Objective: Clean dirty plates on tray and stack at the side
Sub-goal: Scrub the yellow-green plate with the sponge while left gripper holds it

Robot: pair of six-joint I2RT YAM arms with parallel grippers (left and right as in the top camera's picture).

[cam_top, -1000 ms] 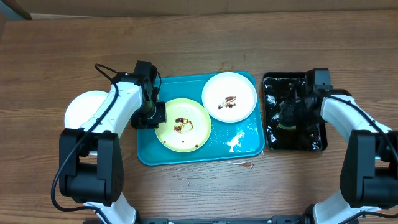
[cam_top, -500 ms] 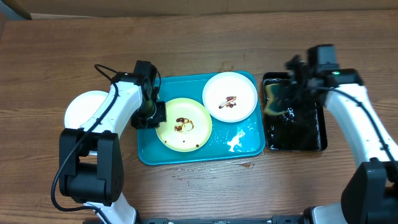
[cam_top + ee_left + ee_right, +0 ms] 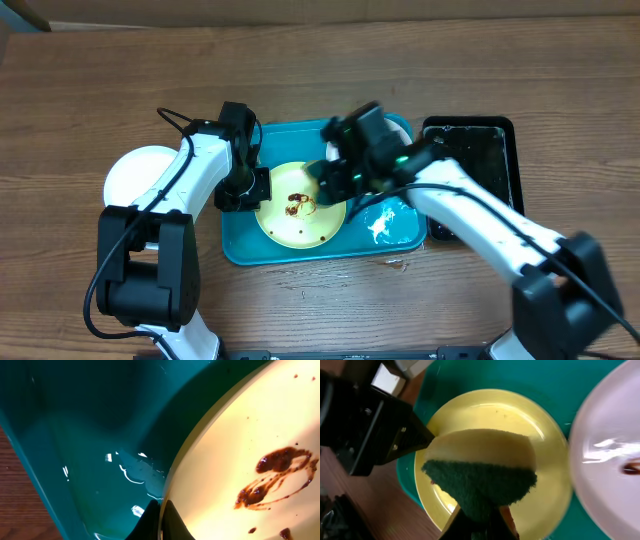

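Blur smeared the right arm in the overhead view, and that arm hid nearly all of the white plate in the one o'clock corner of the tray. We saw it only from the right wrist, soft and cut off by the frame edge. The right gripper was clamped on a yellow-and-green sponge, which was over the upper-right rim of the pale yellow-green plate; we could not tell whether sponge and plate touched. That plate lay in the tray's left half, brown sauce on its face. At its nine o'clock rim the left gripper had its jaws closed on the edge, only the fingertips showing at the bottom of the left wrist view. At nine o'clock from the tray, a second white plate sat on the wooden table, partly under the left arm. A black tray lay just beside the tray at three o'clock.
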